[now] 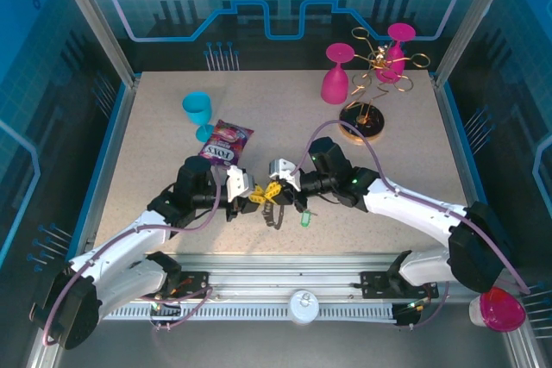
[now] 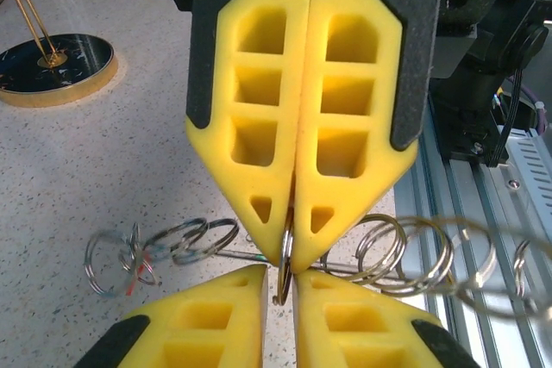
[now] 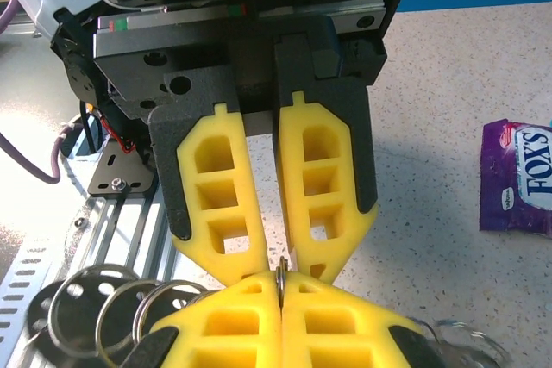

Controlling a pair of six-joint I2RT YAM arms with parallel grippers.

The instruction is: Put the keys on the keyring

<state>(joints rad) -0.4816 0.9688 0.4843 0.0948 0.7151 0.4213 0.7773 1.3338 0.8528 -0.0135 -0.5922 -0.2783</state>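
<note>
**Top external view.** The left pincer (image 1: 256,200) and right pincer (image 1: 274,189) are met tip to tip above the near middle of the table (image 1: 155,161). The keyring (image 1: 274,215), a dark grey oval loop, is seen hanging just below the meeting point. The green-tagged key (image 1: 304,219) is found just to its right. A purple snack packet (image 1: 226,144) is seen behind the left pincer.

**Left wrist view.** The right pincer is closed on the keyring (image 2: 283,258), which is shown edge-on as a thin metal strip. Linked split rings (image 2: 185,240) are spread to either side, with a small red tag (image 2: 141,271) among them.

**Right wrist view.** The keyring (image 3: 281,270) is pinched between the yellow fingertips of the right pincer.
</note>
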